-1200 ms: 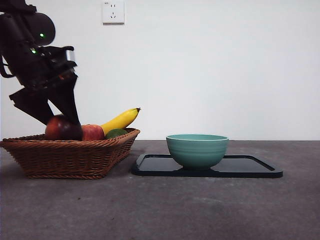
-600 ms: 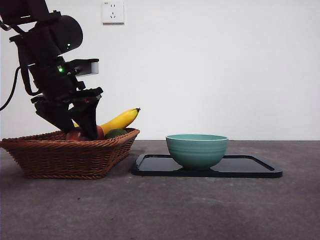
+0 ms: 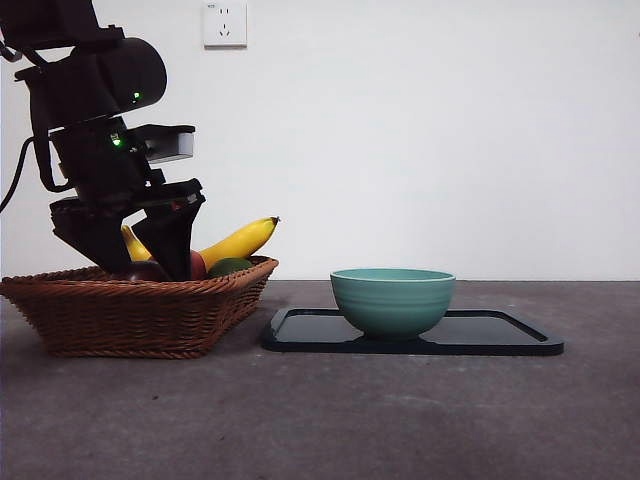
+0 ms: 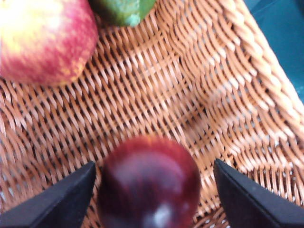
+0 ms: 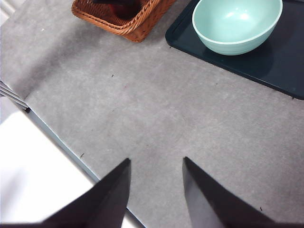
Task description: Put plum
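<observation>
Wicker basket (image 3: 140,315) is entered from above by the left gripper (image 4: 152,190), jaws spread wide either side of the plum (image 4: 148,183) on the weave, untouched. An apple (image 4: 45,40) and green fruit (image 4: 122,9) lie beyond.

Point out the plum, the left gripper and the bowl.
plum (image 4: 148,183), left wrist view, its glossy top.
left gripper (image 4: 154,190), left wrist view, between its open jaws.
bowl (image 3: 392,300), front view, its outer wall.
</observation>
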